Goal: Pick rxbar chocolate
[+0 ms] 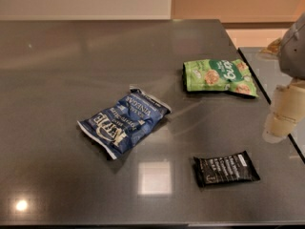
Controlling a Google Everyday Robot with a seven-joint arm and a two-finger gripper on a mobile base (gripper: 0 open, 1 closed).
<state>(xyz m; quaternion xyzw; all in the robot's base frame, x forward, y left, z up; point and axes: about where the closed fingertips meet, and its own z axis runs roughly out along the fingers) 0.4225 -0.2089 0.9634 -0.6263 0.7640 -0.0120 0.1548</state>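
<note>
The rxbar chocolate (226,168) is a small flat black bar with white lettering. It lies on the dark grey table (71,70) near the front right. My gripper (284,113) hangs at the right edge of the view, above the table's right side. It is up and to the right of the bar and does not touch it. Both its pale, rounded fingers show, one on each side of its grey body.
A blue chip bag (125,121) lies at the table's middle. A green snack bag (219,76) lies behind the bar toward the right. The table's right edge runs just under my gripper, with a second dark surface (267,68) beyond it.
</note>
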